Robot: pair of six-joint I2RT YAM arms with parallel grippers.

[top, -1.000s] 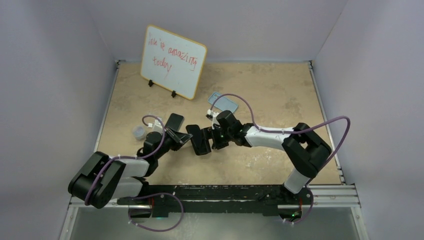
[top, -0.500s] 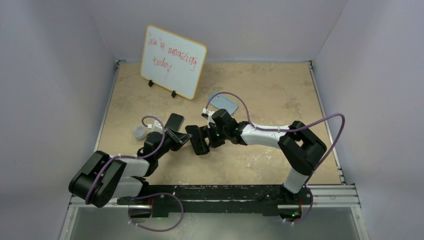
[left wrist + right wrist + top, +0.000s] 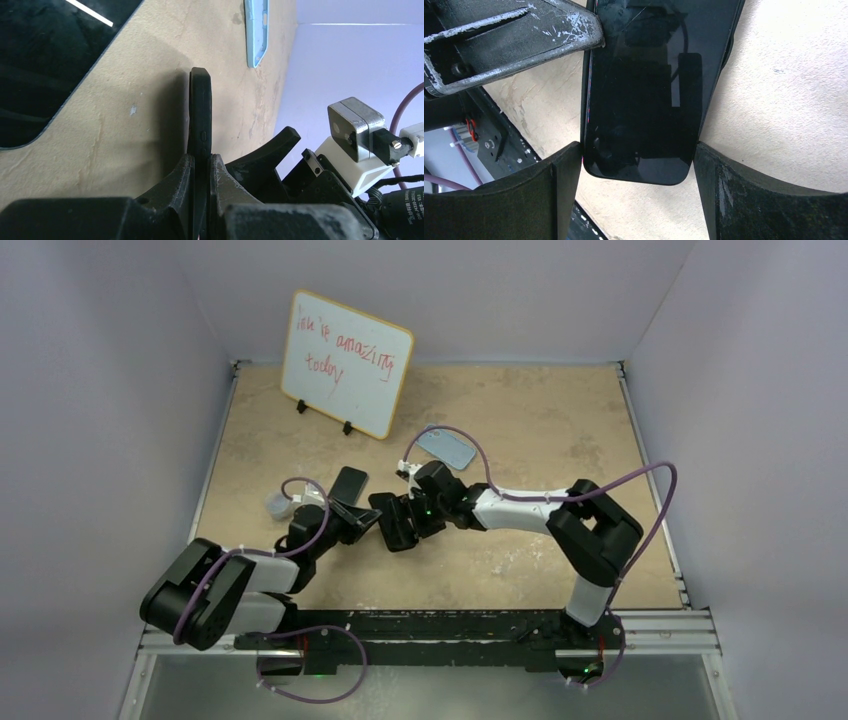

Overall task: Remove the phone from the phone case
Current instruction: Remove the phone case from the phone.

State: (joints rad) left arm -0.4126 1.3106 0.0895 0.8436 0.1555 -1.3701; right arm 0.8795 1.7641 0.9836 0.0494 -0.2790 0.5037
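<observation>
Your left gripper (image 3: 200,170) is closed on the edge of the black glossy phone in its black case (image 3: 649,95), above the tan table (image 3: 520,420). Your right gripper (image 3: 639,190) is spread across its 2 long sides; closing off-centre may twist it loose.

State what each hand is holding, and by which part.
The left hand pinches the black phone flat across its faces at one end. The right hand's fingers flank its long edges at the other end, apparently touching.

Lab test cell: plain lilac walls (image 3: 120,360), tan tabletop (image 3: 540,410), handwritten whiteboard (image 3: 345,362).
</observation>
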